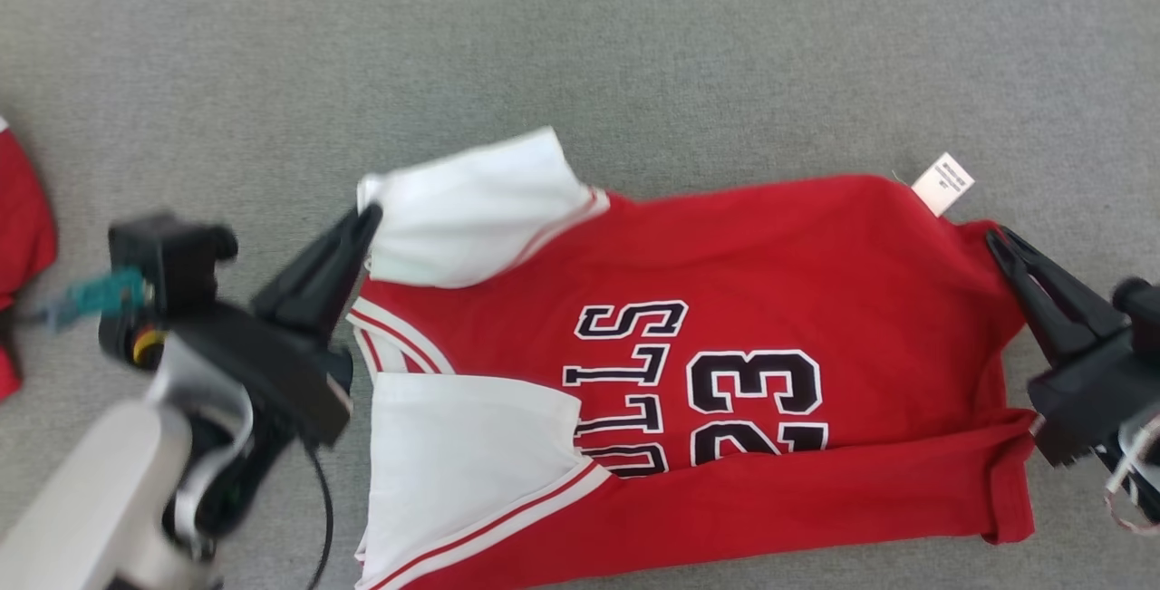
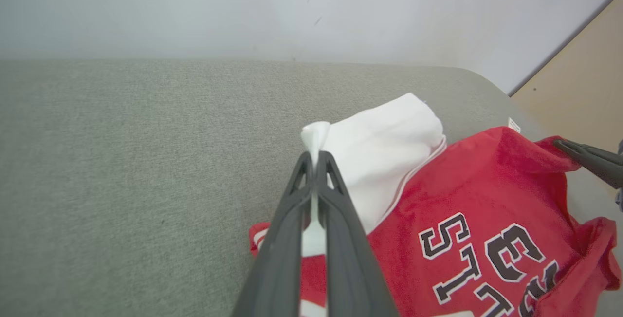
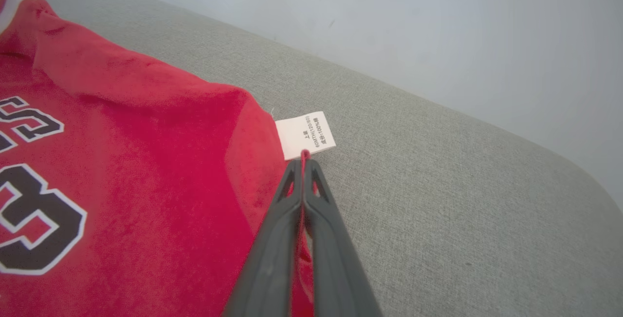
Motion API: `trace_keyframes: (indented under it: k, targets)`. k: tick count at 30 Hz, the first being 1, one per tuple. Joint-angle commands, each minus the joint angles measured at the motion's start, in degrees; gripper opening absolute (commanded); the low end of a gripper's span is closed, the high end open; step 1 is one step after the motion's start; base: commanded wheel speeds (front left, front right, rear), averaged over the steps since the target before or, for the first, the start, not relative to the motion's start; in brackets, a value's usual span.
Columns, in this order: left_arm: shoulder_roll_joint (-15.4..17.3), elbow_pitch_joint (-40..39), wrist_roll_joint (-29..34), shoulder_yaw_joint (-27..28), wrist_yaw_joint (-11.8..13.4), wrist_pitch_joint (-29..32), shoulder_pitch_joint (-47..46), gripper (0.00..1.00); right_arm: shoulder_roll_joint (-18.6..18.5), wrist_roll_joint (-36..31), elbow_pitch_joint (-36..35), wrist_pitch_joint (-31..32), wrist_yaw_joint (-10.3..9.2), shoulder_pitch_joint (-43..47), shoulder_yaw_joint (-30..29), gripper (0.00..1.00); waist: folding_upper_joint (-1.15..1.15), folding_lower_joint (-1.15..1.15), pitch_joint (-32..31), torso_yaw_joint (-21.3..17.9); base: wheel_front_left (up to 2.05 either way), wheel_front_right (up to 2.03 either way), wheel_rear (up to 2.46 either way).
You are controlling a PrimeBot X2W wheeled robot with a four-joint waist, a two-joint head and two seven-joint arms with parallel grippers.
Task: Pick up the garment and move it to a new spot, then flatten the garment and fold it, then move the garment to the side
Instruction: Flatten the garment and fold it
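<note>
Pinching soft, light shirt (image 1: 770, 300): left gripper (image 2: 316, 160) clamps far white sleeve (image 1: 471, 209), right gripper (image 3: 304, 162) clamps far-right hem. Floppy; grip edges, lift evenly.

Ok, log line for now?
shirt: on grey cushion | left gripper: shut on sleeve | right gripper: shut on edge by tag

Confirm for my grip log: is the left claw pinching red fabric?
No, the left claw is shut on the white sleeve of the red jersey, a white tuft poking out between its fingertips.
</note>
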Motion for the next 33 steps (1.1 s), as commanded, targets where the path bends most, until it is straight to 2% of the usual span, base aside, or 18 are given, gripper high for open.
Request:
trace_keyframes:
  k: [1, 9, 21, 30, 31, 32, 33]
  targets:
    - [0.9, -2.3, -0.6, 0.4, 1.0, -0.3, 2.6, 0.0, -0.8, -0.5, -1.0, -0.3, -0.05, 1.6, -1.0, 0.0, 0.0, 0.01, -0.6, 0.6, 0.0, 0.0, 0.0]
    - [3.5, -14.1, -2.0, 1.5, 5.9, -1.9, 16.6, 0.0, -1.1, -0.9, -7.2, -0.3, -0.05, 12.2, -7.9, 0.0, 0.0, 0.01, -1.8, 0.8, 0.0, 0.0, 0.0]
    - [2.1, -17.2, -5.2, 1.3, 8.0, -5.2, 27.5, 0.0, 1.0, 0.1, -7.4, -0.3, -0.05, 18.7, -11.3, 0.0, 0.0, 0.01, -2.4, 0.3, 0.0, 0.0, 0.0]
    - [0.8, -16.8, -8.0, 1.7, 8.2, -7.1, 32.0, 0.0, 3.4, 0.9, -5.4, -0.3, -0.05, 21.5, -13.1, 0.0, 0.0, 0.01, -3.3, 0.1, 0.0, 0.0, 0.0]
    - [0.7, -16.3, -8.3, 1.5, 8.2, -7.0, 32.3, 0.0, 3.9, 1.1, -5.5, -0.3, -0.05, 21.5, -12.9, 0.03, 0.0, 0.01, -3.4, 0.0, 0.0, 0.0, 0.0]
    - [0.7, -15.8, -8.3, 1.4, 8.4, -6.8, 32.6, 0.0, 4.4, 1.6, -5.1, -0.3, -0.05, 21.6, -13.0, 0.21, 0.0, 0.01, -3.5, 0.0, 0.0, 0.0, 0.0]
    - [0.6, -15.4, -8.4, 1.4, 8.6, -6.8, 32.9, 0.0, 4.7, 1.8, -4.8, -0.2, -0.05, 21.9, -12.9, 0.58, 0.0, 0.01, -3.6, -0.1, 0.0, 0.0, 0.0]
